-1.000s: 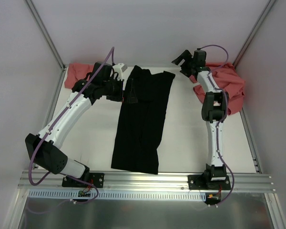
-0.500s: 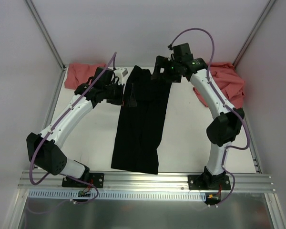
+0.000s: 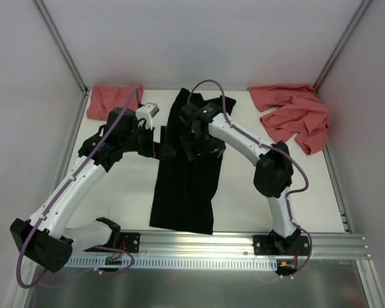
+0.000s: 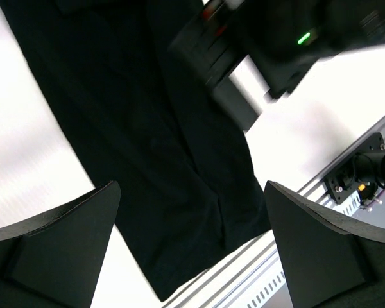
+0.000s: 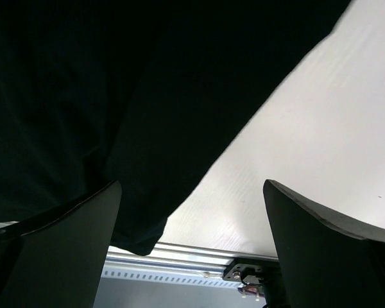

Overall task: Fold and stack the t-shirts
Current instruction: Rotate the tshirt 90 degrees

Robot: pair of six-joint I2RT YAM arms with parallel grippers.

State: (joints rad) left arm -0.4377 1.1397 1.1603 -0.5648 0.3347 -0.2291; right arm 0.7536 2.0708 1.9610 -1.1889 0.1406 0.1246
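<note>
The black t-shirt (image 3: 186, 186) lies as a long narrow strip down the middle of the white bench (image 3: 237, 199), running from the upper centre of the overhead frame to the lower rail. One salmon-red t-shirt (image 3: 108, 99) is folded at upper left, and another salmon-red t-shirt (image 3: 295, 112) lies crumpled at upper right. The left jaws stand wide apart and empty at the left edge of the strip's upper half. The right jaws, also wide apart and empty, hang over the strip just beside them.

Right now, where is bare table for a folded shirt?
Widest: the near-right table between the black t-shirt and the right arm's base. Also near-left, beside the shirt. Crowded: far middle, where left gripper and right gripper hover open.
</note>
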